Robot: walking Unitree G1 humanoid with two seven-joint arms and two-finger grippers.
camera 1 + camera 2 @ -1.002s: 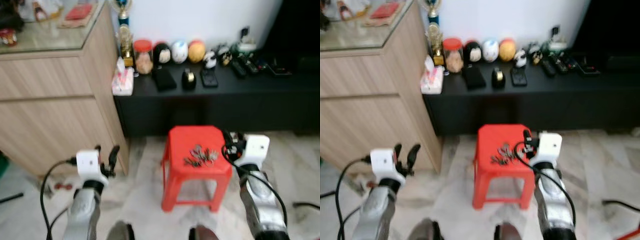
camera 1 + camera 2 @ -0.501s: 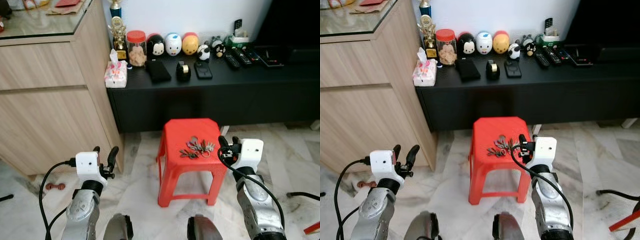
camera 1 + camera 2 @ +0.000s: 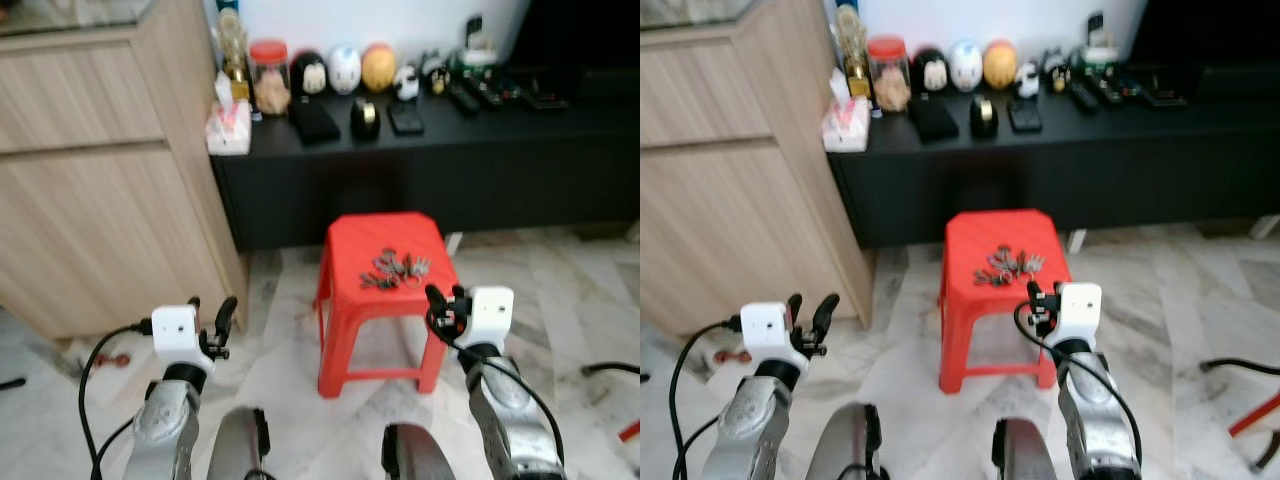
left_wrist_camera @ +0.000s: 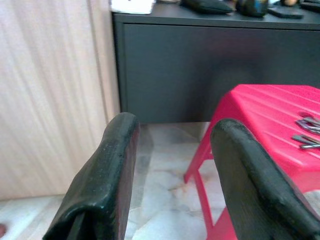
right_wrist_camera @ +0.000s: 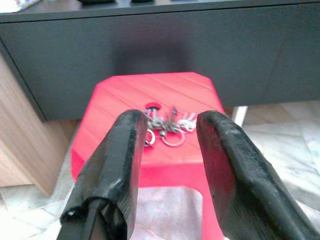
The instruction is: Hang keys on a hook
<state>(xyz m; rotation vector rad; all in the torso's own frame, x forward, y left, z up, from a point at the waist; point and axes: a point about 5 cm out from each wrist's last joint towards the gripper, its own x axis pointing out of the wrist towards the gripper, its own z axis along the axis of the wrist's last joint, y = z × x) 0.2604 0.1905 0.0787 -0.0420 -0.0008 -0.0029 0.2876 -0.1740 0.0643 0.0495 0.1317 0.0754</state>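
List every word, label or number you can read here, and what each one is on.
None can be read.
Red-lidded jar: any label is too blurred.
Tissue pack: its print is too blurred.
Remote controls: their buttons are too small.
Keys on the red stool: no markings legible.

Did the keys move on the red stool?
No. The keys lie at the same spot on the red stool, toward its right side; only the camera shifted.

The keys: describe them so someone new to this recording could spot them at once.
In front of the long black cabinet stands a red plastic stool on the marble floor. The keys lie in a loose metal bunch on its seat, the one thing there, just beyond the open right gripper.
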